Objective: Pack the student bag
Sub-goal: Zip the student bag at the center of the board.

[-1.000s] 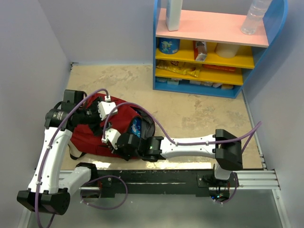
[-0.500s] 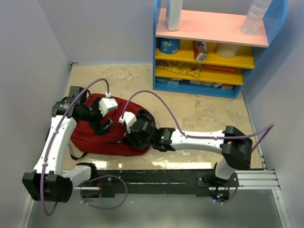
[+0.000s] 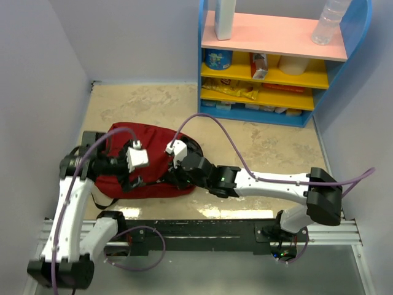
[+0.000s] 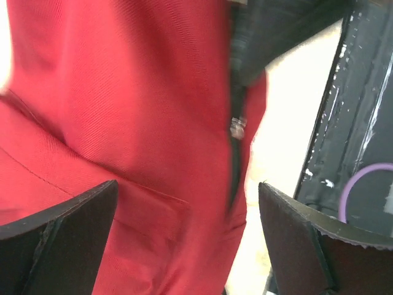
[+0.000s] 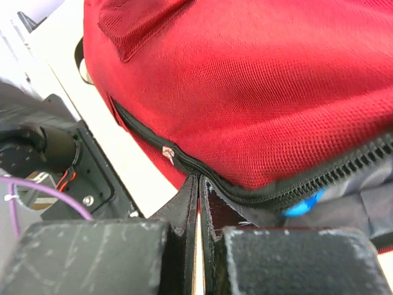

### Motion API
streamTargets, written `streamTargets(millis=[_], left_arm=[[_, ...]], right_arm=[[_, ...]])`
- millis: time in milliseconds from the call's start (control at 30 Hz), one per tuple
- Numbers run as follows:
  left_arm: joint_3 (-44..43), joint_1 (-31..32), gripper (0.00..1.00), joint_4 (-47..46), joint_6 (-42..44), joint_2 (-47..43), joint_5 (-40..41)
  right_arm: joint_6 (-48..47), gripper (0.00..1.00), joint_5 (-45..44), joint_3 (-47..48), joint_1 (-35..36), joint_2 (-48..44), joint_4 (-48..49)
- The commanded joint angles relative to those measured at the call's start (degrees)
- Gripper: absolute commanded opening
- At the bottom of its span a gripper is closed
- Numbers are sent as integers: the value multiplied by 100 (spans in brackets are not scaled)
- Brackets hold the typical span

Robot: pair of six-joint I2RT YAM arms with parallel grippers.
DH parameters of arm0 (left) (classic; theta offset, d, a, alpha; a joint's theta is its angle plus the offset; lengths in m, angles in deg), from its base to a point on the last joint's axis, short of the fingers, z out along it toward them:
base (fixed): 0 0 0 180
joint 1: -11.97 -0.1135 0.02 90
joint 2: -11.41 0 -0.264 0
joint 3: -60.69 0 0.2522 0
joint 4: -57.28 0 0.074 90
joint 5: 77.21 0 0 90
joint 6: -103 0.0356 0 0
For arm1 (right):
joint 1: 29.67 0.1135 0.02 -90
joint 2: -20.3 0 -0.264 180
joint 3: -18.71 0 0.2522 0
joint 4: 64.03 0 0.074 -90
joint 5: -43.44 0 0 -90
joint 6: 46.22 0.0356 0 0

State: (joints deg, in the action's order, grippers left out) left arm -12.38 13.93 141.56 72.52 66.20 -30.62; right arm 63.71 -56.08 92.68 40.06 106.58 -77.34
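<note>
The student bag (image 3: 150, 153), dark red with a black zipper, lies flat on the table's near left; up close its red fabric (image 4: 123, 104) fills the left wrist view. My left gripper (image 3: 136, 179) hovers open over the bag's near side, its fingers (image 4: 61, 233) wide apart with only fabric and the zipper line (image 4: 235, 160) below. My right gripper (image 5: 198, 179) is shut, its tips pressed against the zipper seam (image 5: 245, 190) at the bag's near edge; nothing shows between them. A zipper pull (image 5: 167, 152) sits just left of the tips. Something blue (image 5: 301, 206) peeks through the gap.
A blue shelf unit (image 3: 276, 61) with snacks stands at the back right, with a clear bottle (image 3: 330, 21) and a white bottle (image 3: 225, 18) on top. Walls close in on both sides. The black base rail (image 3: 202, 233) runs along the near edge.
My right gripper closed and moved slightly right at the bag's near edge. My left gripper opened wide and came down toward the near side of the bag. The bag's opening is still partly open.
</note>
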Motion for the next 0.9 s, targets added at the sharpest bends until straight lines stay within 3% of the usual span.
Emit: streamTargets(millis=[0, 200, 333, 467, 533, 667, 867], left_arm=[[472, 24, 100, 171, 1165, -1067, -589], [885, 50, 100, 147, 1720, -873, -606], [1202, 322, 96, -433, 1326, -847, -431], [1325, 1428, 83, -1301, 360, -776, -125], [1360, 1920, 71, -1488, -27, -750, 34], [1615, 2291, 56, -1717, -213, -592, 482], [1677, 2388, 51, -1647, -99, -618, 1053]], right_arm=[[345, 0, -200, -184, -30, -542, 237], [600, 0, -41, -351, -4, -718, 192], [741, 0, -6, -448, 31, -744, 219], [864, 0, 3, -509, 93, -700, 201], [943, 0, -6, -562, 119, -709, 210], [1031, 0, 20, -659, 137, -744, 201], [1119, 0, 3, -764, 181, -849, 122]])
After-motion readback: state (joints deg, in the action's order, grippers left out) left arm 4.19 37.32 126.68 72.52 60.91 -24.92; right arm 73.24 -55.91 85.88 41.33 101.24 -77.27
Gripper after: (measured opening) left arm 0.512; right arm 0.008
